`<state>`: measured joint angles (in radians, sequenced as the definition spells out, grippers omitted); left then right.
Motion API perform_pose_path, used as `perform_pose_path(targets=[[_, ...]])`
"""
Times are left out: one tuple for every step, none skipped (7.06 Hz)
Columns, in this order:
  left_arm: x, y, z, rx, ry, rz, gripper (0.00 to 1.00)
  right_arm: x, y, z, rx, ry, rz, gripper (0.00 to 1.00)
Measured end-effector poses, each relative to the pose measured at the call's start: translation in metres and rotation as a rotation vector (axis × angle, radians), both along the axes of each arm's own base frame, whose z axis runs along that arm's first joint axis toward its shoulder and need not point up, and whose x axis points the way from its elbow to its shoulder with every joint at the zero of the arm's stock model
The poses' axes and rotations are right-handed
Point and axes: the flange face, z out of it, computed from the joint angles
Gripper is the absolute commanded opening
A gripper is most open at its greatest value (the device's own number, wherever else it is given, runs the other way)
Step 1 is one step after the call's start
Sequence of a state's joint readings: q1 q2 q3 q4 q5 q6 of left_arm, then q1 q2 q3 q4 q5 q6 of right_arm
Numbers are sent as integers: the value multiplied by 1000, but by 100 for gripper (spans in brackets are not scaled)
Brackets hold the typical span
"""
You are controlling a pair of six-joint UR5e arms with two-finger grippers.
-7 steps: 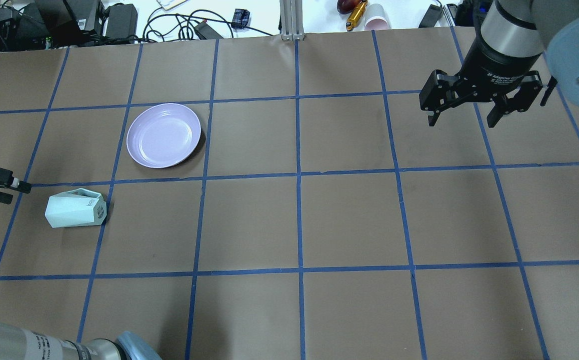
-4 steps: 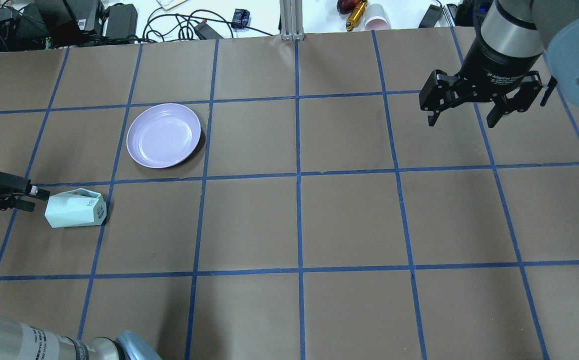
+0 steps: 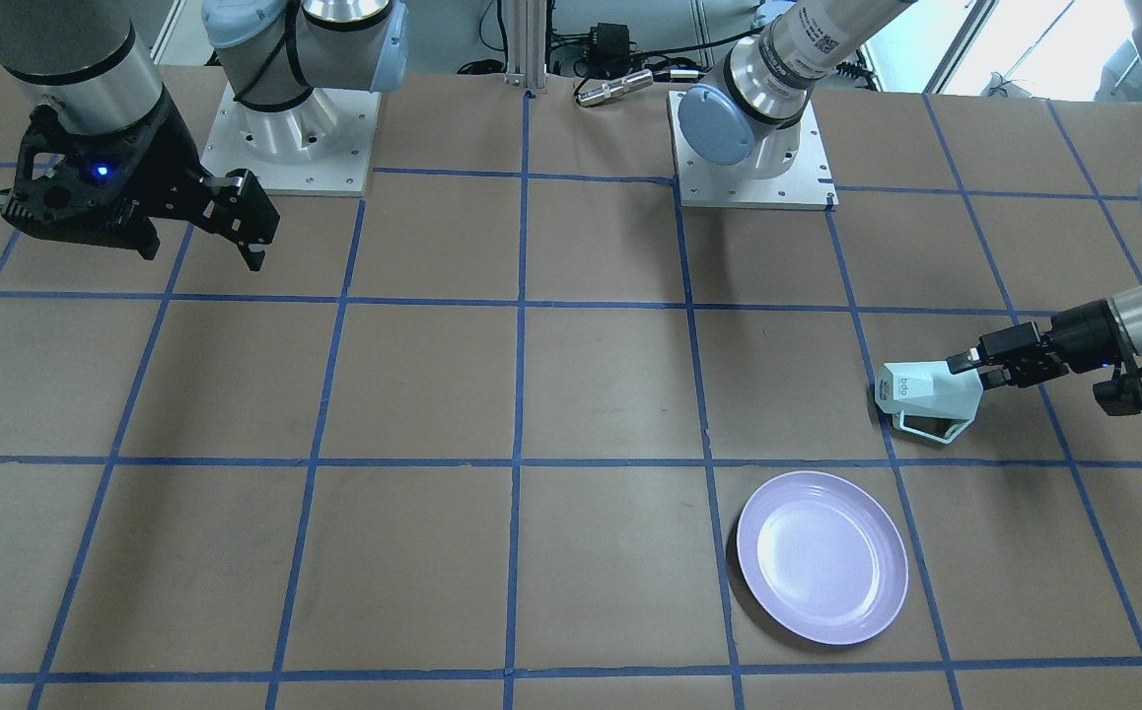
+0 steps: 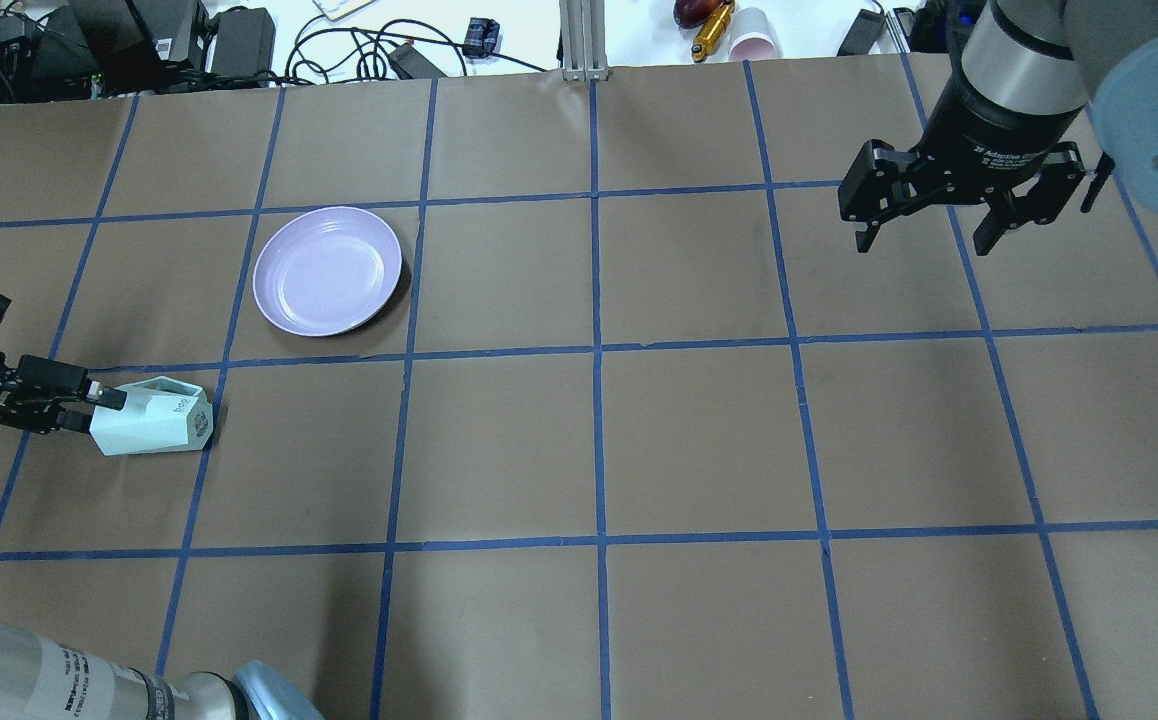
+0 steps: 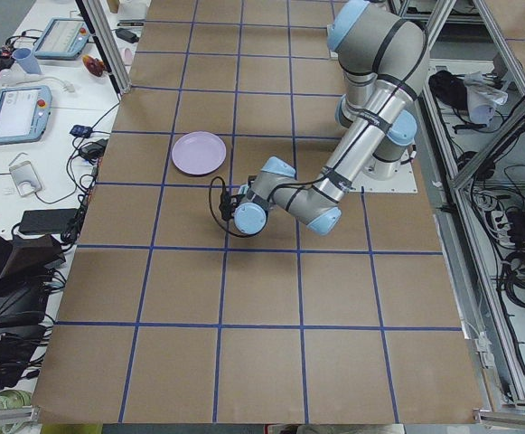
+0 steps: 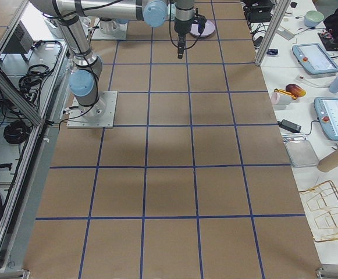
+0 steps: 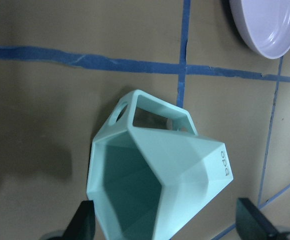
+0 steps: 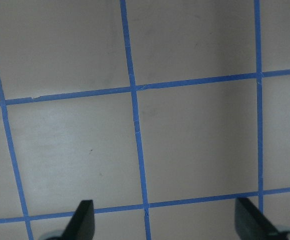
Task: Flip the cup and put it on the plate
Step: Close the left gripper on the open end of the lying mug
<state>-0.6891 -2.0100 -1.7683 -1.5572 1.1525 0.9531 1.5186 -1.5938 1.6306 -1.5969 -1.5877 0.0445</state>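
Front view: cup (image 3: 926, 399) lies on its side, plate (image 3: 822, 557) at its 7 o'clock, apart. Overhead: left gripper (image 4: 97, 410) sits at the cup's mouth end; right gripper (image 4: 929, 235) hangs spread, far off. Left wrist: 2 fingers (image 7: 82, 225) apart, straddling the rim. Best to centre on 2 opposite facets and reach deeper before closing.
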Motion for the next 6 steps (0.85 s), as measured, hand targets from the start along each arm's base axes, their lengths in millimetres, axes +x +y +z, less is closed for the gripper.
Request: perform_pose_path(targets=[[-2, 0, -3, 3, 14, 6, 100, 0, 0, 0, 0, 0, 0, 100], [-4, 0, -5, 5, 29, 14, 100, 0, 0, 0, 0, 0, 0, 100], [-6, -1, -6, 1, 44, 23, 100, 0, 0, 0, 0, 0, 0, 100], [-8, -2, -7, 1, 59, 29, 97, 0, 0, 0, 0, 0, 0, 100], [-11, -2, -8, 3, 73, 33, 87, 0, 0, 0, 0, 0, 0, 100], [-14, -1, -11, 3, 90, 40, 49, 0, 0, 0, 0, 0, 0, 100]])
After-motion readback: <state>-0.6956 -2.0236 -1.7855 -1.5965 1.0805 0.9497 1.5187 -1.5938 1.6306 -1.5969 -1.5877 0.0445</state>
